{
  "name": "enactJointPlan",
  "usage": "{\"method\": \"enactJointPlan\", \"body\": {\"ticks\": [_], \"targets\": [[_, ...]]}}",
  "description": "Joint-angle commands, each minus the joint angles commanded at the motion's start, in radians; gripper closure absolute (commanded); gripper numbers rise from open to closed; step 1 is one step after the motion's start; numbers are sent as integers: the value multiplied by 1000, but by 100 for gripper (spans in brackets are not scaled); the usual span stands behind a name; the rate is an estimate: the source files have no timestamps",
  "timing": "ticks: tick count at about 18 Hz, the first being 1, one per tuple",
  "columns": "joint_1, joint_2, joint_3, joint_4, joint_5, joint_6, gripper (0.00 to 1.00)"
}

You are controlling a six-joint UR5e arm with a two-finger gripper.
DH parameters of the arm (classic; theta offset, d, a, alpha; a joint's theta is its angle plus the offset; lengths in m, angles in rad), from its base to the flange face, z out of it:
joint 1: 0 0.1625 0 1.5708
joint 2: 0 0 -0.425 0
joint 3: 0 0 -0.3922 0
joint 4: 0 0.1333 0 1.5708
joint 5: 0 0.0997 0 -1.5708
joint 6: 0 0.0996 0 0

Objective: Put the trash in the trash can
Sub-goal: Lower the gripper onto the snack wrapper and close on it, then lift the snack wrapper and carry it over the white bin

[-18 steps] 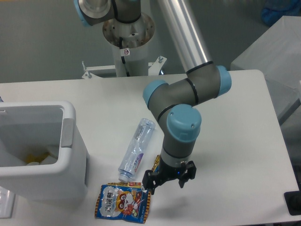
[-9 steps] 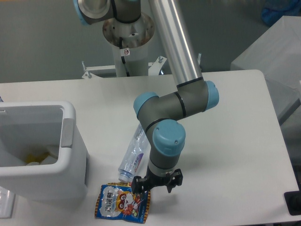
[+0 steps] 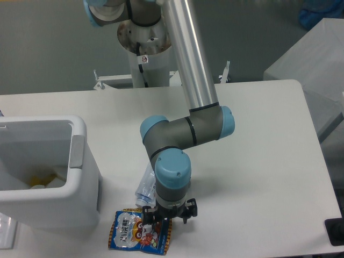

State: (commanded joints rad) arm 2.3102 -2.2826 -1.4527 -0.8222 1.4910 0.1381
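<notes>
My single pincer (image 3: 165, 216) points straight down over the upper right part of the one snack bag (image 3: 138, 237), its black fingers spread apart and pinching nothing; from this view I cannot tell whether the fingertips touch the foil. The bag lies flat on the white desk (image 3: 258, 161), directly beneath and to the left of the pincer. Its blue and orange print shows a cartoon face and a few large characters that I cannot read at this size. No brand name is legible.

One crushed clear bottle (image 3: 144, 185) lies just behind the pincer, mostly hidden by my arm's wrist (image 3: 172, 174); only its lower end with a strip of bluish label shows, and the label's writing is too small to read. The torn wrapper strip is not visible to me.

One white trash can (image 3: 80, 161) stands well to the left of the pincer, its thick rim open upward and a grey panel on the side facing the pincer. Yellowish items lie inside it, too indistinct to count or identify.

On the arm's mounting column (image 3: 144, 48), far behind the pincer, I see one small round red and white sticker (image 3: 143, 59); its symbol cannot be made out.
</notes>
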Motion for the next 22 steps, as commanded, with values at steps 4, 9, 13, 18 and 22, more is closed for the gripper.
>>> {"method": "enactJointPlan", "body": {"ticks": [4,9,13,18,22], "targets": [[0,5,-6,0,-2,2,19],[-2,11,-14,-2,-5,5,45],[-3,14,-15,-3,-9,5,72],[-2,29,-25,-5,-14,-2,93],[6,54,-25,-5,-49,0,98]]}}
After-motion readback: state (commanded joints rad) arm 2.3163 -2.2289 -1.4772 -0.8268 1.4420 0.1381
